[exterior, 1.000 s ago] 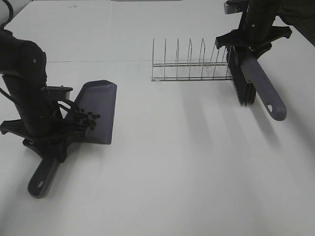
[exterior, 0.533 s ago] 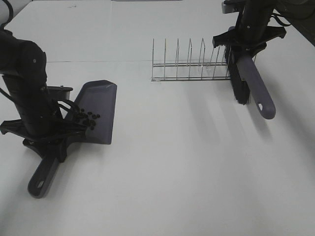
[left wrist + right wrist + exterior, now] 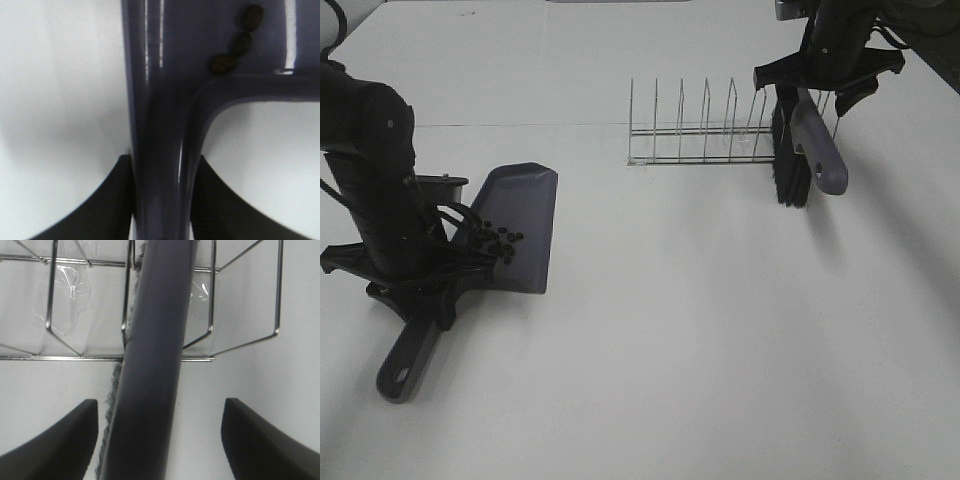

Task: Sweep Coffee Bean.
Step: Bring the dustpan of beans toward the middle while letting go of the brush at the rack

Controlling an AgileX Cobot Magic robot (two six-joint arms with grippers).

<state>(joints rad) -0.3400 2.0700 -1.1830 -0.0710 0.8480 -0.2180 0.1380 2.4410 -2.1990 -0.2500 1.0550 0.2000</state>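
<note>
The coffee beans [image 3: 500, 241] lie as a small dark cluster in the grey dustpan [image 3: 525, 200] on the left of the table. My left gripper [image 3: 418, 283] is shut on the dustpan's handle. In the left wrist view the handle [image 3: 162, 150] runs between the pads, and three beans [image 3: 235, 45] sit by the pan's back wall. My right gripper [image 3: 817, 75] is at the rack's right end, over the grey brush [image 3: 817, 150]. In the right wrist view its fingers [image 3: 55, 440] stand wide apart from the brush handle [image 3: 155, 365], which lies across the rack's front rail.
A wire rack [image 3: 700, 160] with several upright dividers stands at the back centre-right, and it also shows in the right wrist view [image 3: 50, 358]. The brush bristles [image 3: 788, 165] hang at its right end. The dustpan handle's end [image 3: 400, 370] points toward the front left.
The right arm moved the brush back and left to the rack's right end and tipped it steeper. The left arm, dustpan and beans have not moved.
</note>
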